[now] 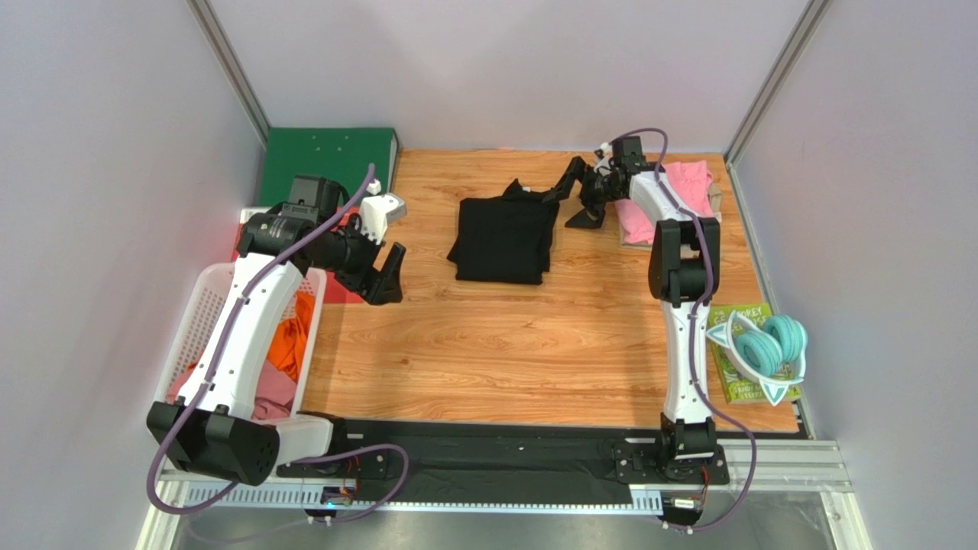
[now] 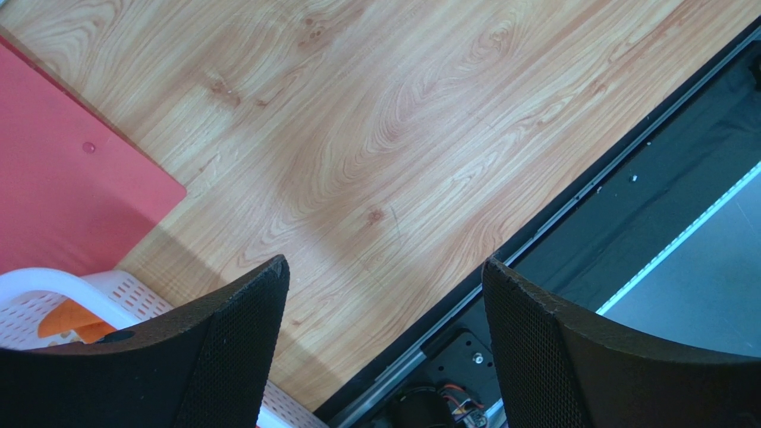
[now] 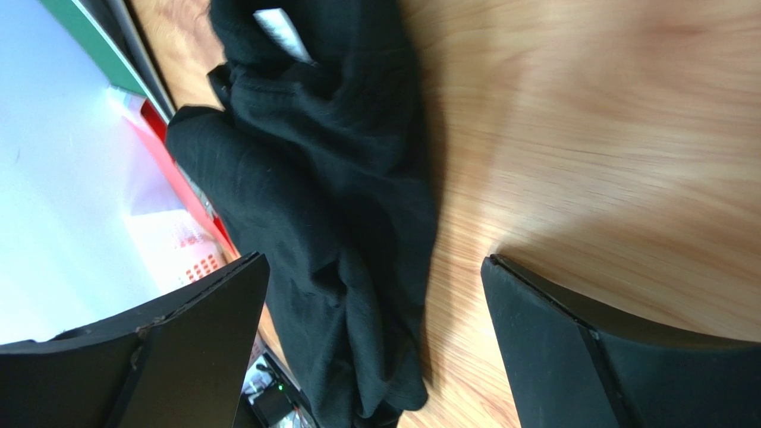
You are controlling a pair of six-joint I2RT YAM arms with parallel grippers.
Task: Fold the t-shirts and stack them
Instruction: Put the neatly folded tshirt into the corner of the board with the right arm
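L tool open over bare table, R tool open by black shirt edge

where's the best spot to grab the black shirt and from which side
Pinch the black shirt at its far right corner, where a bunched flap sticks out. Come from the right, low along the table: the open right gripper faces that edge, and the rest lies flat.

A green binder lies at the wooden desk's far left corner, with a red binder nearer, beside a white basket. At the near right, a pair of teal headphones rests on a green booklet.
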